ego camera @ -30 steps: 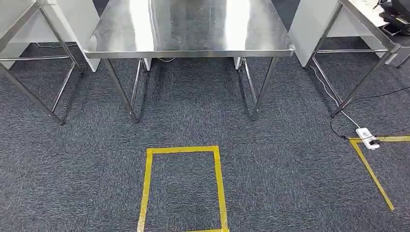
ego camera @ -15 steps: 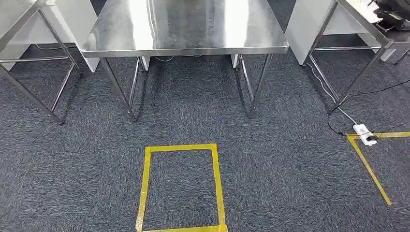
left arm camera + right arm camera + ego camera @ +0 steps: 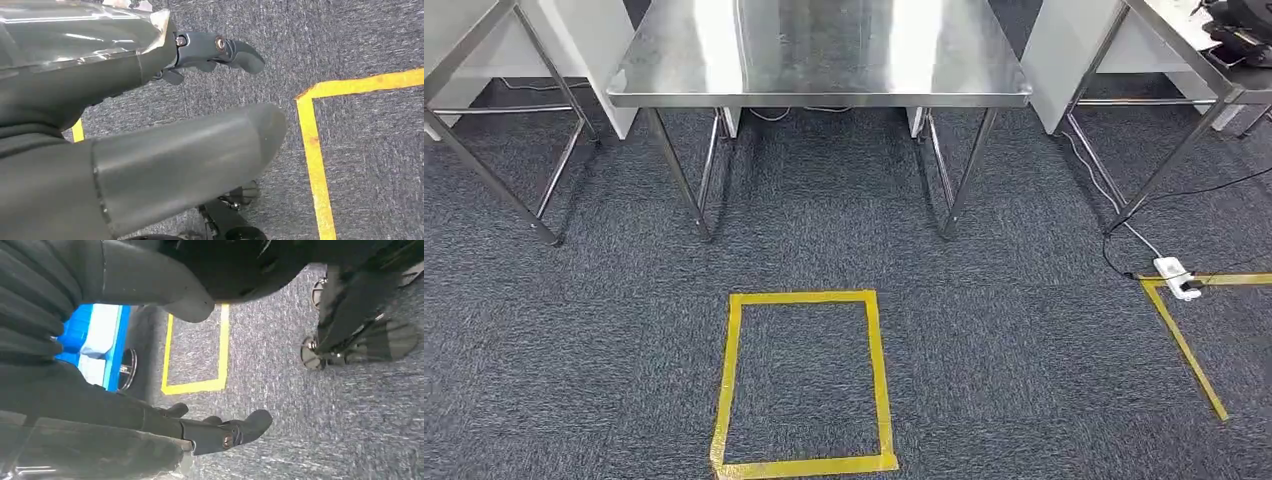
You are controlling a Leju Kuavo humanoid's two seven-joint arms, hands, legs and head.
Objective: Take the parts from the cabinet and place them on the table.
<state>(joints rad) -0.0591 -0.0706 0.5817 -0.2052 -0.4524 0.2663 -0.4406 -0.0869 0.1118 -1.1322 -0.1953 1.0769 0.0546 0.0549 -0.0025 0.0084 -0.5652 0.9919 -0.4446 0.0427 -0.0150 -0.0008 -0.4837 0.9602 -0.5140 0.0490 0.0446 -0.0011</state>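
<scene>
The steel table stands ahead in the head view, its top bare and shiny. In the left wrist view my left hand, dark and partly in glossy clear wrapping, is empty, hanging over the carpet. In the right wrist view my right hand, similarly wrapped, is empty too.
A yellow tape rectangle marks the carpet in front of the table. More steel tables stand at the left and right. A white power strip and its cable lie by more tape at the right. A blue-and-white object shows in the right wrist view.
The whole head view has shifted: the table and tape rectangle sit slightly higher in the picture and the rectangle's near edge now shows. That is the camera moving, not the things.
</scene>
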